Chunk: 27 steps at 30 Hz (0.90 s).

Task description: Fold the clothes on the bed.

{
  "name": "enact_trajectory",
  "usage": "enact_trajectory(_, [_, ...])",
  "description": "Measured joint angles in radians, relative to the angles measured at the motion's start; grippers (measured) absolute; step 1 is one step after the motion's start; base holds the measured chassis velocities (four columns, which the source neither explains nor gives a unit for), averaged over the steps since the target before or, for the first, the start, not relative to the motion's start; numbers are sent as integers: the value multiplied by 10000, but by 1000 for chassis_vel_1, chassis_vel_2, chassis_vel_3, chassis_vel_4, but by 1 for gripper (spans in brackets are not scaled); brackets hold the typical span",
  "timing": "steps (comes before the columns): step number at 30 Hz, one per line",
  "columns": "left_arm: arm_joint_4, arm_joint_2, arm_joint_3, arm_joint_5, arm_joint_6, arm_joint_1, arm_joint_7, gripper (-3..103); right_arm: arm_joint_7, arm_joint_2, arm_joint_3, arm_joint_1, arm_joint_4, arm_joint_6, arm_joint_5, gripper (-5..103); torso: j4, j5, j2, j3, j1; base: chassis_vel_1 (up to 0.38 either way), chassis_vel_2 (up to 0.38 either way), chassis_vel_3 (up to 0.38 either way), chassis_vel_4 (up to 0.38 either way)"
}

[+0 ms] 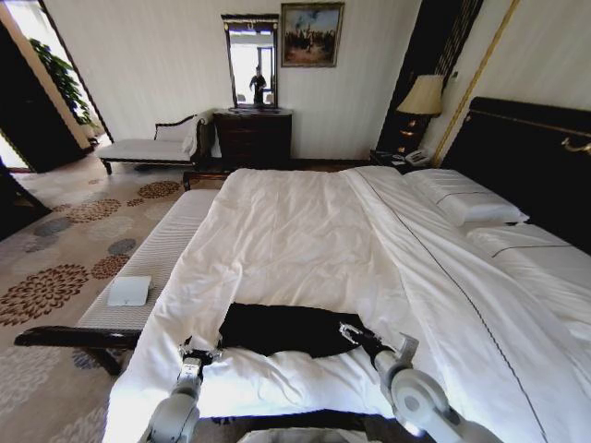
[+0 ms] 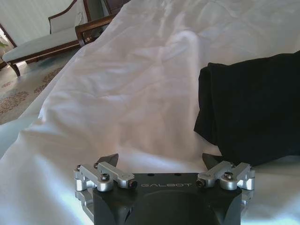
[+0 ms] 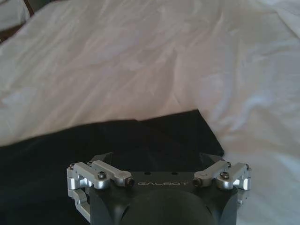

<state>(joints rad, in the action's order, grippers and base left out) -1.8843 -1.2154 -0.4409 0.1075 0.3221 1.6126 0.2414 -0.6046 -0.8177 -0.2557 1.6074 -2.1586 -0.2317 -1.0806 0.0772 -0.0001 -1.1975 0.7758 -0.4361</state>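
While both my arms reached forward over the near end of the bed, the black T-shirt lay between them on the white sheet, a dark band already gathered into a narrow strip. Its long axis ran across the mattress, from my left to my right, roughly parallel to the near edge.

My right gripper sat at the shirt's right end — the right wrist view showed dark cloth directly under and ahead of the right gripper, the fabric's far edge ending just past the fingertips. Its jaws stood wide apart with nothing between them. My left gripper stood just beside the shirt's left end, over bare sheet; in the left wrist view the left gripper was likewise spread wide and empty, and the shirt lay off toward my right, its folded edge near but apart from the nearer finger.

So I judged the right arm the closer of the two — over the cloth already, while the left had a small gap to cross. Which end was collar and which hem I could not tell; the lettering was hidden, probably folded inside.
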Motion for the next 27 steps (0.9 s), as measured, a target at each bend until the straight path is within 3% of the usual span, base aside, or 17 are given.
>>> enact_trajectory(5, [-53,11,-2,32,-2,-31,7,100,-1030,215,-83,168,216,-818,272,100,0,2,0,0,0,0,0,0,0])
enact_trajectory(12, [-62,54,8,131,-27,-105,10,100,-1437,481,-498,4,362,-877,684,100,1,1,1,0,0,0,0,0,0])
enact_trajectory(18, [-48,247,-50,219,-124,-118,-15,100,-1344,233,-783,-898,-78,-552,-473,100,0,-1,1,0,0,0,0,0,0])
enact_trajectory(27, [213,522,133,311,-177,-283,-78,100,-560,-252,-391,-2056,1572,-631,-1849,100,-1,2,1,1,-1,0,0,0,0])
